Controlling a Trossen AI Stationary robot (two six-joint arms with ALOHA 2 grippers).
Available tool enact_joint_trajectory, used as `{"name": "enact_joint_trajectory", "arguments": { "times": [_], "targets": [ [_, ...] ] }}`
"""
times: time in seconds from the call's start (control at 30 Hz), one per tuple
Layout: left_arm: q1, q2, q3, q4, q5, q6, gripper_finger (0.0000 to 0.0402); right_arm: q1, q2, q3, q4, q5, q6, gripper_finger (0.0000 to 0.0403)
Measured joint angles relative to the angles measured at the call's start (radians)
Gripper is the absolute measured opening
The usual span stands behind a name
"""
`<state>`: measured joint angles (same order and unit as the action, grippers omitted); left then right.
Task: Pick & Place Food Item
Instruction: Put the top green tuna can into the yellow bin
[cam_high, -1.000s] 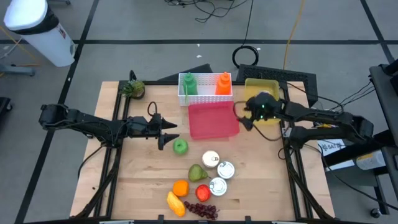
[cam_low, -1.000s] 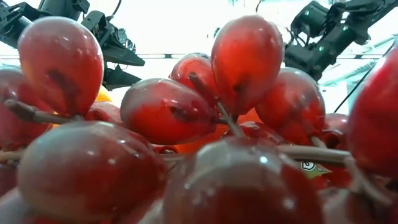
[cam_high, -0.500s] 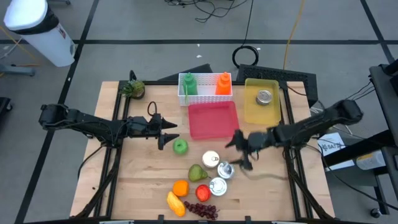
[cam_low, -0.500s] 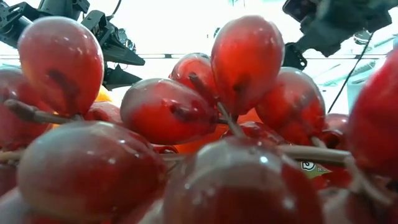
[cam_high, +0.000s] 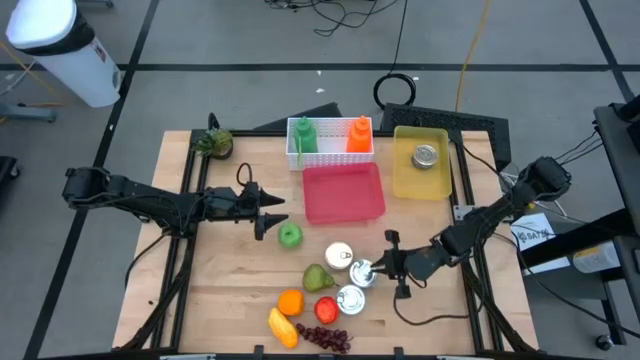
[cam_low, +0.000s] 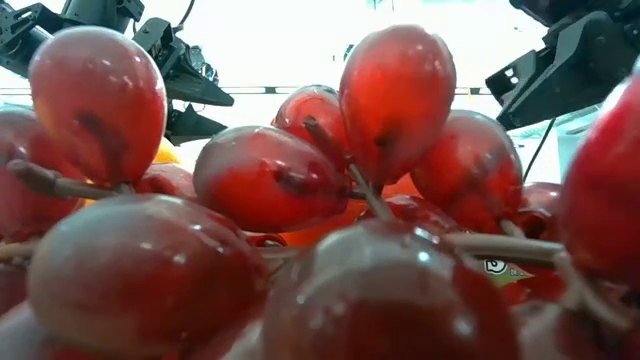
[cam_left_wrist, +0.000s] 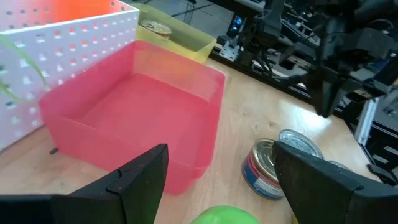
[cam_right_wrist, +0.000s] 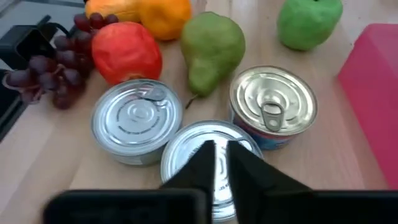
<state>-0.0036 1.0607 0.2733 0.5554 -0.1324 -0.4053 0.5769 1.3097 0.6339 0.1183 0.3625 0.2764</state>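
The desk (cam_high: 230, 290) is crowded at its near end, and most of the risk comes from that. The yellow tray (cam_high: 405, 182) at the far right already holds one can (cam_high: 426, 156). I judge it to be where the tins go, well apart from the cluster and beyond the empty red tray (cam_left_wrist: 134, 102). A carried tin that swings low could clip either rim.

My right claw (cam_right_wrist: 216, 149) hangs directly over the middle can (cam_right_wrist: 180, 155) of three, with its fingers pressed together and nothing visible between them. That is the main worry. Closed like this above the lid, the fingers cannot straddle the can. If I go down, I would only push on the top or skid off it. I would need to spread them first, and there is little room to do so. The left can (cam_right_wrist: 137, 118) and the right can (cam_right_wrist: 273, 106) sit just beside the middle one, so a widening finger could shove a neighbour or wedge between two tins.

My left claw (cam_left_wrist: 217, 177) is spread above the green apple (cam_left_wrist: 224, 216), away from the cans. If both arms move toward the trays together, they could cross.

A nudged tin could in turn roll the pear (cam_right_wrist: 214, 46) just behind it. The smooth metal sides may also slip in a shallow pinch. The grapes (cam_right_wrist: 53, 81) lie at the edge of the group, near the desk's front edge, and could be knocked loose.
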Motion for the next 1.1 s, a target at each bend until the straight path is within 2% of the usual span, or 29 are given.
{"name": "enact_joint_trajectory", "arguments": {
  "times": [0.23,0.53,0.7,0.87,1.1],
  "targets": [
    [0.0,0.0,0.0,0.0,-0.026,-0.022,0.0301,-0.015,0.0,-0.081,0.019,-0.028,0.056,0.0005],
    [0.0,0.0,0.0,0.001,-0.026,-0.023,0.0301,-0.027,0.011,-0.19,0.315,-0.132,-0.003,0.0],
    [0.0,0.0,0.0,0.002,-0.027,-0.023,0.0301,-0.034,0.089,-0.181,0.343,-0.161,-0.005,0.0],
    [0.0,0.0,0.0,0.003,-0.028,-0.023,0.0301,-0.061,0.16,-0.15,0.339,-0.237,-0.02,0.0],
    [0.0,0.0,0.0,-0.004,-0.028,-0.019,0.0301,-0.073,0.097,-0.143,0.218,-0.208,-0.005,0.0]
  ]
}}
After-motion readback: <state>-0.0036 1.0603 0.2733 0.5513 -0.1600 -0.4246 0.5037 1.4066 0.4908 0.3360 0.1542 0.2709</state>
